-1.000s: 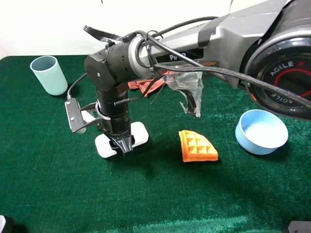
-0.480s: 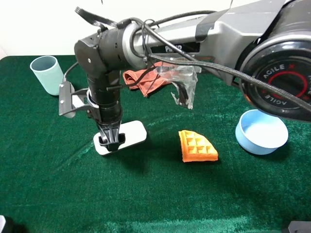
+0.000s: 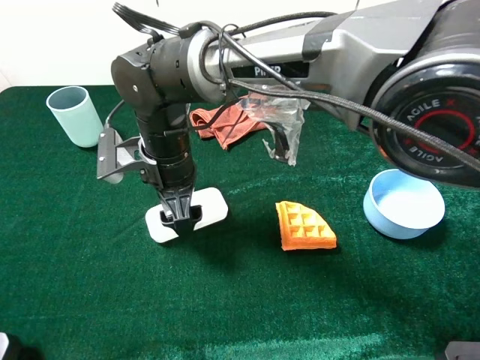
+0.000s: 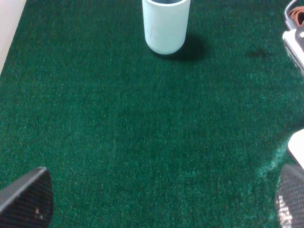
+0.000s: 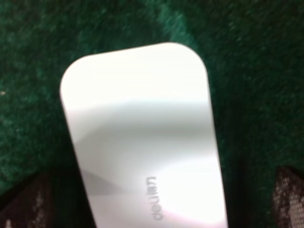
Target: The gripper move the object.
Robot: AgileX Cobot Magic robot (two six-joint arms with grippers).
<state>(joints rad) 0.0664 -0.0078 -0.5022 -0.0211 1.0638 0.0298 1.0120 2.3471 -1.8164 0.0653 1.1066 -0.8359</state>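
Green bench [image 3: 90, 300] carries a white case [image 3: 213, 207] near centre, orange waffle [image 3: 305, 226] at its three o'clock, blue bowl [image 3: 403, 204] beyond, pale cup [image 3: 75, 116] at ten, red cloth [image 3: 217, 124] at twelve

Your right arm [image 3: 352, 45] is chunky silver and black, draped in looped black cables [image 3: 330, 107], with a red-ringed "AGILE" joint cap [image 3: 442, 112] and a small black gripper [image 3: 181, 217].

White case [image 5: 142, 123]; orange grid-patterned waffle [image 3: 304, 226]; light blue bowl [image 3: 403, 202]; green cloth [image 3: 225, 300]; rag [image 3: 214, 126] seemingly rust-red.

A pale blue cup [image 4: 166, 23] stands upright on green cloth [image 4: 118, 133] beyond the left claw [image 4: 164, 199].
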